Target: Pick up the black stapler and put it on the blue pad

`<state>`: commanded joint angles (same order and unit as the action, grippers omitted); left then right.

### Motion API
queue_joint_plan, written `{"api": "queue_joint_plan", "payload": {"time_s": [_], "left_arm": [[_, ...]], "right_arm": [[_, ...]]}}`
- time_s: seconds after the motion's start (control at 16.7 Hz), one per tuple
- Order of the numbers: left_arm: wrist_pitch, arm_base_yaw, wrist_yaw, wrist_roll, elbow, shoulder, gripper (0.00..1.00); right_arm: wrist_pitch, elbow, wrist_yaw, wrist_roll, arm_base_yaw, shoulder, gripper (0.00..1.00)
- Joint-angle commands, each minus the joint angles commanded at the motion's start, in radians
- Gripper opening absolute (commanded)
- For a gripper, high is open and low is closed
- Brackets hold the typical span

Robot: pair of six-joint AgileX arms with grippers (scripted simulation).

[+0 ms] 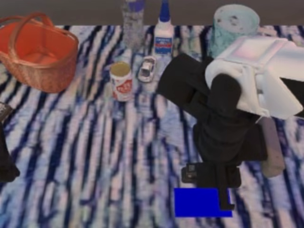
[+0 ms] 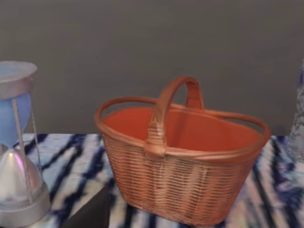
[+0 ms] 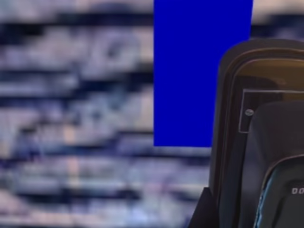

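Observation:
The blue pad (image 1: 197, 203) lies flat near the table's front edge, right of centre; in the right wrist view the blue pad (image 3: 202, 71) runs up to the picture's top. My right gripper (image 1: 216, 180) hangs just behind the pad's right end, shut on the black stapler (image 1: 225, 198), whose tip reaches over that end of the pad. Close to the right wrist camera, the black stapler (image 3: 259, 133) shows faint grey markings, with one dark finger (image 3: 205, 214) beside it. My left gripper (image 1: 5, 164) is parked at the table's left edge.
An orange wicker basket (image 1: 40, 52) stands back left. A can (image 1: 121, 80), toy car (image 1: 147, 69), glue bottle (image 1: 164, 35), clear bottle (image 1: 134, 21) and teal mug (image 1: 235, 26) line the back. An hourglass (image 2: 16, 152) stands by the left arm. Blue-striped cloth (image 1: 95, 156) covers the table.

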<state>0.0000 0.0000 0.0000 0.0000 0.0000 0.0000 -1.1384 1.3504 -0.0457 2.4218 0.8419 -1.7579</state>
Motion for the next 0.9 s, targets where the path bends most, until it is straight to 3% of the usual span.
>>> {"api": "queue_joint_plan", "payload": {"time_s": [0.36, 0.9], "left_arm": [[0.0, 0.0, 0.0, 0.0, 0.0, 0.0, 1.0], [0.0, 0.0, 0.0, 0.0, 0.0, 0.0, 1.0]], "right_arm": [[0.039, -0.023, 0.0, -0.002, -0.007, -0.017, 0.0], [0.378, -0.237, 0.0, -0.011, -0.014, -0.14, 0.0]]}}
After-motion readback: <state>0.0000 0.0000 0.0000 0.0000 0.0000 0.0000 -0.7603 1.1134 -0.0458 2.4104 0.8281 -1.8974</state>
